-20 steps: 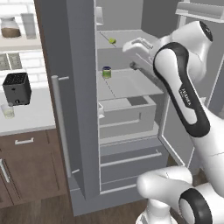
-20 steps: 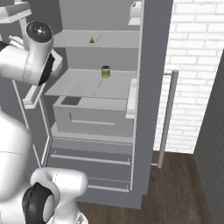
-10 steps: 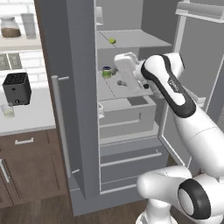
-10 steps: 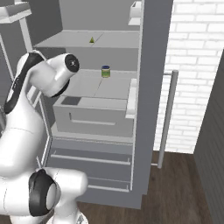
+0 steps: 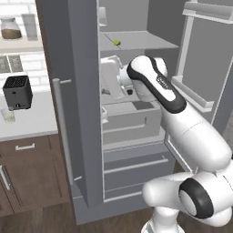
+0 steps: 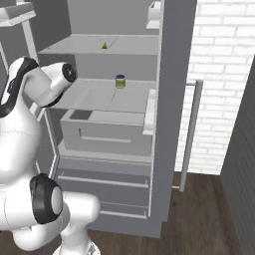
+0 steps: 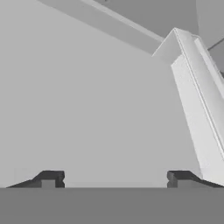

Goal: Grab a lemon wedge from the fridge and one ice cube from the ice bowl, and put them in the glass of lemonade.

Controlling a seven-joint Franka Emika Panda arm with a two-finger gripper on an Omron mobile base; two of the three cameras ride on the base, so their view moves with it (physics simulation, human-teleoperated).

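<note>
The grey fridge (image 5: 82,91) stands with both doors open. The tiny yellow-green lemon wedge (image 5: 117,42) lies on the upper shelf, also seen as the lemon wedge (image 6: 104,46) from the right. My gripper (image 5: 106,78) is in front of the fridge opening at middle-shelf height, below and left of the wedge, close to the left door. In the hand view the gripper (image 7: 114,179) is open, its fingertips (image 7: 50,178) wide apart, with nothing between them and a plain grey surface ahead. The glass of lemonade (image 5: 7,115) stands on the counter to the left. Ice bowl and ice cube are out of view.
A small green jar with a blue lid (image 6: 120,81) stands on the middle shelf. A white door bin (image 7: 197,109) runs along the right of the hand view. A black toaster (image 5: 17,92) sits on the counter, and drawers (image 6: 107,132) fill the fridge's lower part.
The arm has swung down and left from the upper shelf's level to the middle shelf. The hand now covers the green jar in the left base view.
</note>
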